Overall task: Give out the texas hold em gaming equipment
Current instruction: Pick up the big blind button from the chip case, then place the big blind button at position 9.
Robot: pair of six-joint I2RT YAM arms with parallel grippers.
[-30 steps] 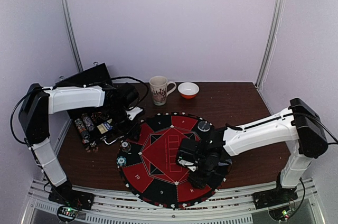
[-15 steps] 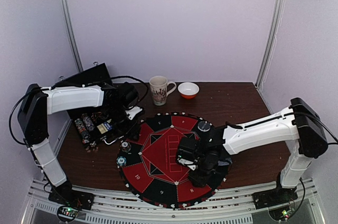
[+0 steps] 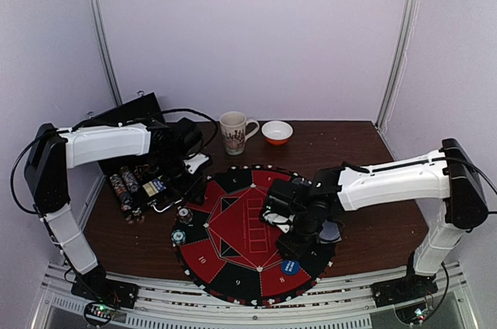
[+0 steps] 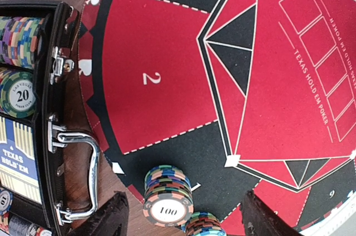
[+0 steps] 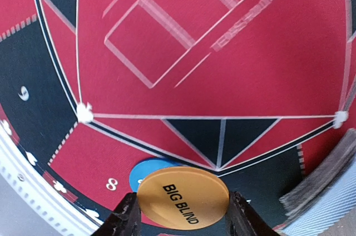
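A robot lab cell: bare lilac walls, metal posts, left arm and right arm bolted to a rail by the tabletop.

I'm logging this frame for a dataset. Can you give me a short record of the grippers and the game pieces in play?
left gripper: open, empty, over mat edge
right gripper: shut on orange BIG BLIND disc, over mat
blue disc: flat on mat beside the 8
chip stack: 100 on top, on mat near case
case: open, chips inside
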